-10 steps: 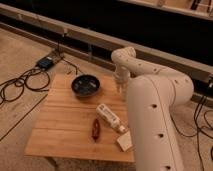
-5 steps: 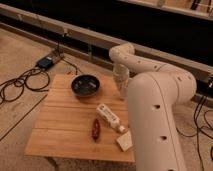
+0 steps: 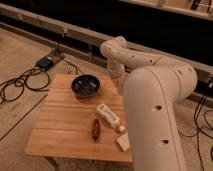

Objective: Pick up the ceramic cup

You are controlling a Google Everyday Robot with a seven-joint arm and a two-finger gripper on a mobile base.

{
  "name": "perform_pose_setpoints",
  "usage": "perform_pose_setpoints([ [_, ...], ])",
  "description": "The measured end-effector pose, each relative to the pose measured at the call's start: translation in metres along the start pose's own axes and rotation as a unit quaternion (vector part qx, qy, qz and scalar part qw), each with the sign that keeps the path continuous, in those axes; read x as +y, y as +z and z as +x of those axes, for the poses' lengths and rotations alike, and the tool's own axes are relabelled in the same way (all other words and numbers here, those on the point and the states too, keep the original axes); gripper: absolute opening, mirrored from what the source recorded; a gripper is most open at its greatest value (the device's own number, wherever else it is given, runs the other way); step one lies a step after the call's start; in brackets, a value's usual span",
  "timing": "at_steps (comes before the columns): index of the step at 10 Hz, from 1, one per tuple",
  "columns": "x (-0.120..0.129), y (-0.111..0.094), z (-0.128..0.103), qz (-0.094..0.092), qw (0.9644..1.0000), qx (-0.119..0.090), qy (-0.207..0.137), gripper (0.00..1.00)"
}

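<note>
The ceramic cup does not show; it may be hidden behind my arm. My gripper points down at the back right edge of the wooden table, just right of the wide dark blue bowl. My own white arm covers most of the gripper and the table's right side.
A white labelled bottle lies near the table's right middle. A reddish-brown object lies in front of it, and a pale block sits at the front right. Black cables and a box lie on the floor to the left.
My arm's elbow and wrist have shifted slightly left and up, closer to the bowl's side. The things on the table have not moved.
</note>
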Motion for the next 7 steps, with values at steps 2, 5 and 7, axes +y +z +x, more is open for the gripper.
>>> perform_pose_setpoints([
  [2, 0.002, -0.0027, 0.0, 0.003, 1.0, -0.001, -0.004, 0.0],
  [5, 0.0019, -0.0032, -0.0002, 0.003, 1.0, -0.001, -0.004, 0.0],
  [7, 0.0018, -0.003, -0.0003, 0.003, 1.0, -0.001, -0.004, 0.0],
])
